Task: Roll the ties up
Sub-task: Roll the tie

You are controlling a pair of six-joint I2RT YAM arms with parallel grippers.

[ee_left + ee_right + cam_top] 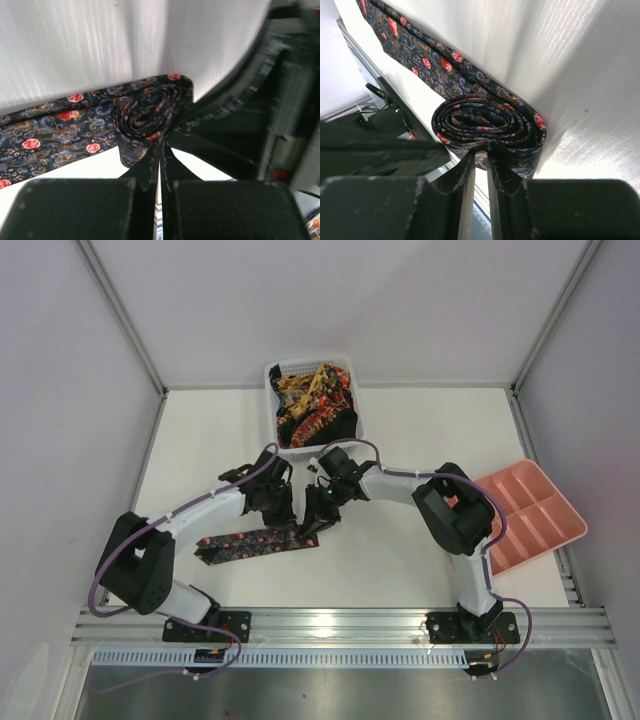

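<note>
**A:** Top view first. Where is the tie?

**B:** The tie [250, 542] lies on the table [400, 560]. Its flat length stretches away from both sets of fingers toward the left arm's side. The rolled end sits directly under the left gripper [300, 530] and the right gripper [316, 528], which meet almost tip to tip.

**A:** Containers?

**B:** The basket [357, 405] is beyond the fingers at the back edge, heaped with other ties [312, 405], some patterned and some black. The tray [530, 502] is well off to the outer side of the right gripper. No tie shows in its compartments.

**A:** Left wrist?

**B:** The fingers are pressed together, with their tips touching the near rim of the roll [150, 112]. I cannot tell whether any cloth is nipped. The unrolled length runs off to the left of the fingers.

**A:** What's the risk there?

**B:** My judgement is that tips merely resting on the rim hold nothing. A nudge could push the coil over or slide its layers sideways.

**A:** Right wrist?

**B:** The fingers stand narrow, with the roll's near wraps between their tips. The coil just beyond them is loose and oval, with gaps between the layers.

**A:** And the risk?

**B:** The grip probably catches only the outer wraps, so a pull or a release could let the coil spring open. The two grippers are also crowded together, so they may bump.
</note>
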